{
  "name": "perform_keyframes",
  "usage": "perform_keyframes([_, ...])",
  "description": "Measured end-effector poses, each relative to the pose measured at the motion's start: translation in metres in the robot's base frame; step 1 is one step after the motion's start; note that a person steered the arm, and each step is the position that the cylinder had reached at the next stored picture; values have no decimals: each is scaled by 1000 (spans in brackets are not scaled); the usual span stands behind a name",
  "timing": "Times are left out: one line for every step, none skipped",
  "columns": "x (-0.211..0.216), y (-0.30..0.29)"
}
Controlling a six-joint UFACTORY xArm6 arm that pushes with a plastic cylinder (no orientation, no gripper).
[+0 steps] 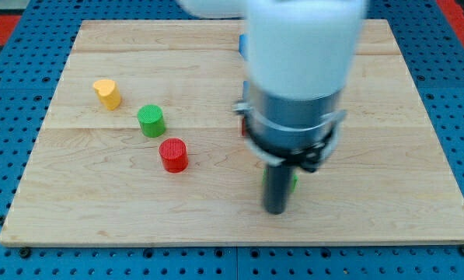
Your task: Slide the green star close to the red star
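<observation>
The light wooden bench fills most of the camera view and rests on a blue perforated base that shows at the view's left, right and bottom edges. My arm, a large white and grey cylindrical body, comes down from the view's top, right of centre, and covers much of the bench behind it. It ends in my tool, a straight dark rod with no jaws to open or close, so it grips nothing; my tip sits on the bench toward the view's bottom, right of centre. The green block, taken here as the green star, shows only as thin green slivers on both sides of the rod and close above the tip; its shape is hidden by the rod. A red block shows as a narrow red edge at the arm's left side, above the tip; its shape cannot be made out. A blue block peeks out at the arm's left edge near the view's top. On the view's left half stand three blocks well apart from the tip: a red cylinder, a green cylinder just up and left of it, and a yellow block farther up and left.
</observation>
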State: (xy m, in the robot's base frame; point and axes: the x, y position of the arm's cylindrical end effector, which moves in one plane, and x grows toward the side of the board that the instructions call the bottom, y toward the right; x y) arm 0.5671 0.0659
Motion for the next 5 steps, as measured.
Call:
perform_keyframes([-18,3])
perform_keyframes([-17,2])
perform_keyframes([-1,-50])
perform_keyframes([-5,35])
perform_keyframes([-33,31])
